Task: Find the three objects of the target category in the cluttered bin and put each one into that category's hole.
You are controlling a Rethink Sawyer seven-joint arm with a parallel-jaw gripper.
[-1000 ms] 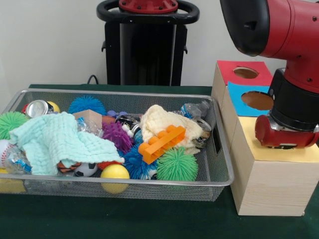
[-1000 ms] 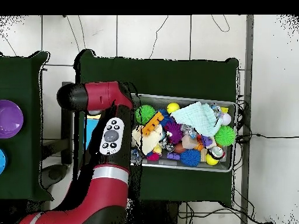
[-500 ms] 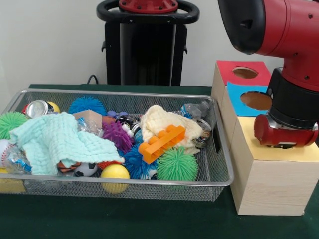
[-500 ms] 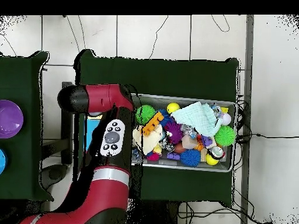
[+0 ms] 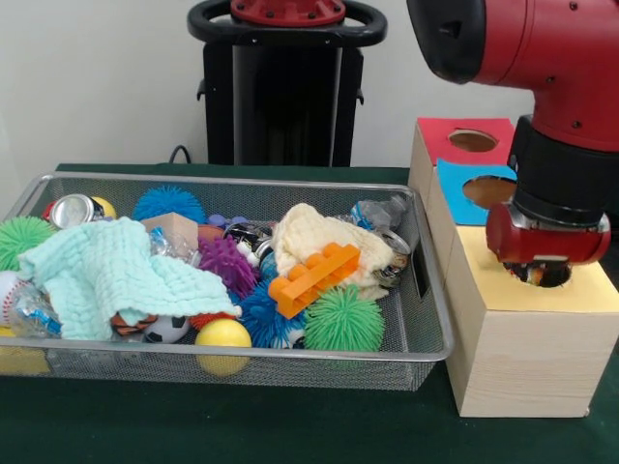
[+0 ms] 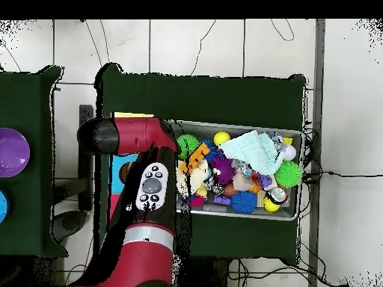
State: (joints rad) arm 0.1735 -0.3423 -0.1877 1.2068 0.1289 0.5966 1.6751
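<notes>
Bin (image 5: 426,343) of clutter sits on the green surface (image 5: 193,425), wire mesh, packed full. Using the bin as reference: right of its centre, an orange toy brick (image 5: 314,277) lies tilted on a cream cloth (image 5: 309,237); a green spiky ball (image 5: 343,319) sits at the front wall, just beside a blue spiky ball (image 5: 263,319) and a yellow ball (image 5: 223,334). A mint cloth (image 5: 111,275) covers the bin's left half, with a purple spiky ball (image 5: 227,263) at its edge. Crushed can (image 5: 73,209) in the back left corner, another green spiky ball (image 5: 19,237) at the left wall.

Wooden sorting box (image 5: 527,353) stands just beside the bin's right wall, touching or nearly so. Its top has a yellow panel (image 5: 580,295), a blue panel (image 5: 464,198) and a red panel (image 5: 455,135), each with a hole.

Red arm (image 5: 551,106) hangs over the box; its wrist end sits right above the yellow panel's hole (image 5: 542,277). Claw hidden under the wrist housing in both views, so cannot tell how it stands or whether it holds anything.
</notes>
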